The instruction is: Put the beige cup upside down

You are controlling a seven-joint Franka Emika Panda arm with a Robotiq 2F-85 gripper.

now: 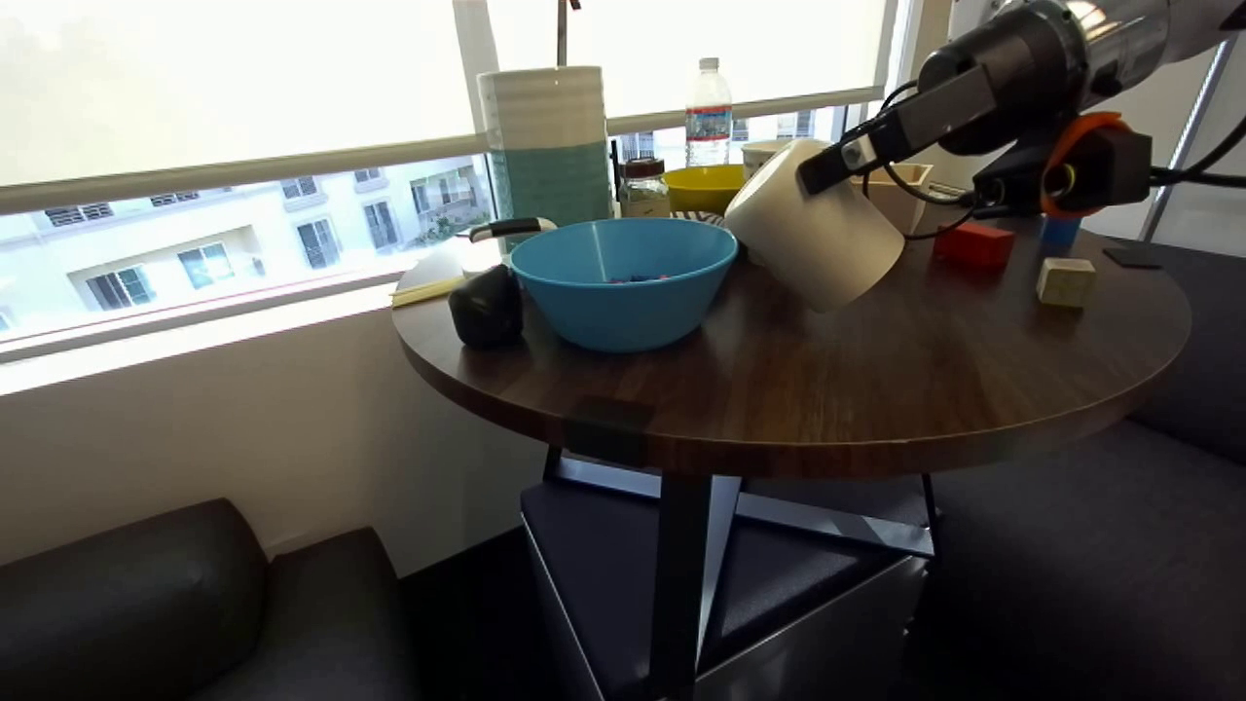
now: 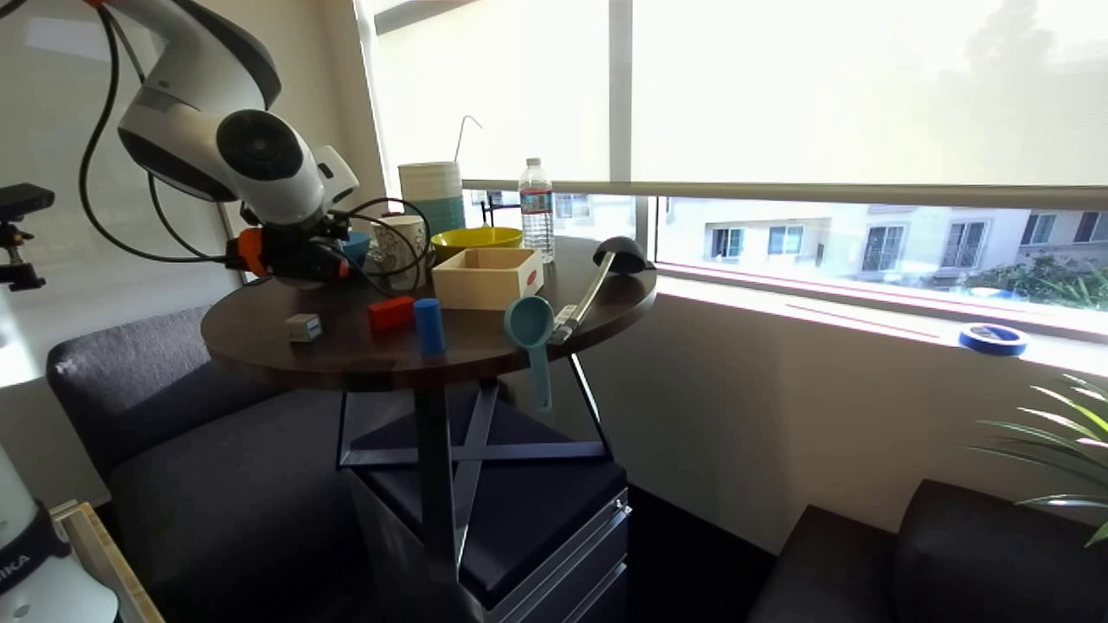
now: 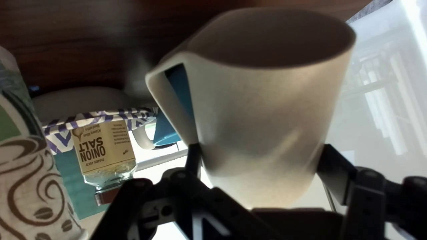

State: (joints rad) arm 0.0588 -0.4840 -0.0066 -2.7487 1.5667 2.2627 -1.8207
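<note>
Beige and tilted, the cup (image 1: 825,234) is held over the table (image 1: 818,380), mouth slanting down, fingers (image 3: 334,170) of the gripper (image 3: 262,158) clamped on its sides. We judge the turning mostly done; we have yet to level it, rest it on its rim and let go.

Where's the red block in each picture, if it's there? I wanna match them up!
In an exterior view: red block at upper right, past the tilted beige cup.
In an exterior view: red block left of centre, left of the blue cylinder.
Wrist view: red block not in it.
Shared landmark: dark wooden table, in all three; along the wrist view's top.
</note>
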